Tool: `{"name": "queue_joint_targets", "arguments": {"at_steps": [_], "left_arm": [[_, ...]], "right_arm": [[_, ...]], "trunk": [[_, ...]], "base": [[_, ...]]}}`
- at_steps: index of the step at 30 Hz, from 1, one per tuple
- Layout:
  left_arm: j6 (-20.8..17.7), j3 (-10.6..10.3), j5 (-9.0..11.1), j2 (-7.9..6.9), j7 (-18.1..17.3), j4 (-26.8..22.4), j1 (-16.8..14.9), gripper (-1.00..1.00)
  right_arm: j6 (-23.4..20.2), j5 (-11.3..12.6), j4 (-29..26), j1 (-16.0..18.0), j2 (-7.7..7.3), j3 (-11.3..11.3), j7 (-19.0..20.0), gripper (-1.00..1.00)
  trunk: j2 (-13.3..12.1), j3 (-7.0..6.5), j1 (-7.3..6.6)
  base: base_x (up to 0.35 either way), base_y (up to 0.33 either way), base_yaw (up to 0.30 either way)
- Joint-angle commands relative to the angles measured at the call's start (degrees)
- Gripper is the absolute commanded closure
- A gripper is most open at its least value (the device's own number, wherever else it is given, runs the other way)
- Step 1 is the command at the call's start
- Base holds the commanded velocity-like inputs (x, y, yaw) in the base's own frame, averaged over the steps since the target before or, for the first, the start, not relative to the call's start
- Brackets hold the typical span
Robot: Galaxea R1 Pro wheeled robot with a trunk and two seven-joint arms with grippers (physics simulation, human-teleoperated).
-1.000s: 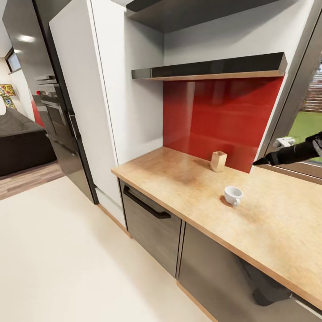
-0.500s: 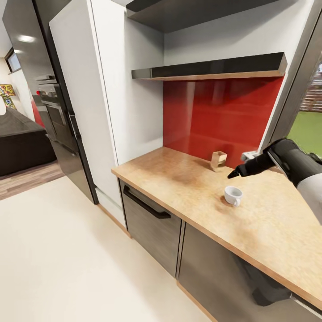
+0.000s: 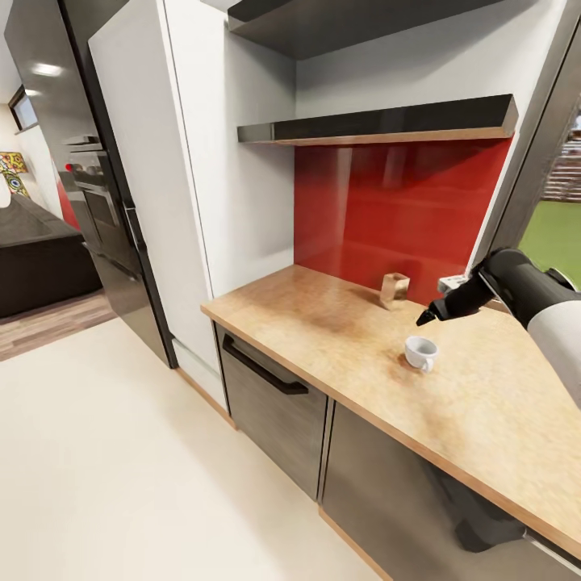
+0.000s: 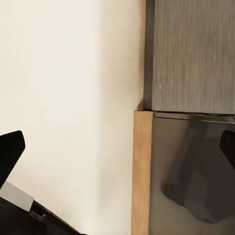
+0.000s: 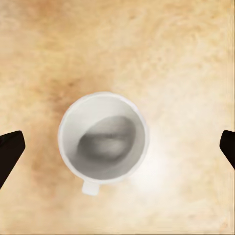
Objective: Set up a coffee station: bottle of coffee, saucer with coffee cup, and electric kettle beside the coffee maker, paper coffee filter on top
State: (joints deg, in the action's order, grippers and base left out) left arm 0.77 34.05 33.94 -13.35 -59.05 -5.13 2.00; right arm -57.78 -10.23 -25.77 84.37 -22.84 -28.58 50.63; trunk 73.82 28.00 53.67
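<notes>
The wood-grain table point(image 3: 323, 319) carries the cup point(image 3: 420, 353), upright and well apart from a tan angular holder point(image 3: 394, 290) by the red backsplash. The right gripper point(image 5: 117, 147) hangs directly above the cup, spread wide, empty. The cup is round, plain white, small-handled.

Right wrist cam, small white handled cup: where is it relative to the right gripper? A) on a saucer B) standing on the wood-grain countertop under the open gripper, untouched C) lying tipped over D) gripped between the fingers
B: the small white handled cup stands upright on the light wood-grain countertop, centred under the right gripper, whose dark fingertips sit wide apart, clear of its rim.
</notes>
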Motion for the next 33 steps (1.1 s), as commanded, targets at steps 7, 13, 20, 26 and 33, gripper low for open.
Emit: {"name": "queue_joint_targets", "arguments": {"at_steps": [7, 13, 20, 26, 33], "left_arm": [[0.08, -0.37, 0.42, 0.0, -0.11, -0.05, 0.02, -1.0], [0.11, -0.37, 0.42, 0.0, -0.1, -0.05, 0.02, -1.0], [0.11, -0.39, 0.42, 0.0, -0.1, -0.05, 0.02, -1.0], [0.11, -0.36, 0.42, 0.0, -0.12, -0.05, 0.02, -1.0], [0.11, -0.35, 0.42, 0.0, -0.1, -0.05, 0.02, -1.0]], "right_arm": [[0.03, -7.52, 4.37, 0.09, -0.12, -0.08, 0.49, -1.0], [0.03, -8.11, 5.17, 0.09, -0.26, 0.01, 0.51, -1.0], [0.03, -8.13, 5.2, 0.09, -0.35, 0.01, 0.44, -1.0], [0.03, -8.14, 5.14, 0.09, -0.39, 0.01, 0.39, -1.0], [0.04, -8.2, 5.12, 0.09, -0.44, 0.01, -0.03, -1.0]], "trunk": [[0.03, 0.05, 0.0], [0.03, 0.05, 0.0], [0.03, 0.05, 0.0], [0.03, 0.05, 0.0], [0.03, 0.05, 0.0]], "base": [[0.0, 0.0, 0.0], [0.0, 0.0, 0.0], [0.011, 0.0, 0.0], [0.057, 0.0, 0.0], [0.011, 0.0, 0.0]]}}
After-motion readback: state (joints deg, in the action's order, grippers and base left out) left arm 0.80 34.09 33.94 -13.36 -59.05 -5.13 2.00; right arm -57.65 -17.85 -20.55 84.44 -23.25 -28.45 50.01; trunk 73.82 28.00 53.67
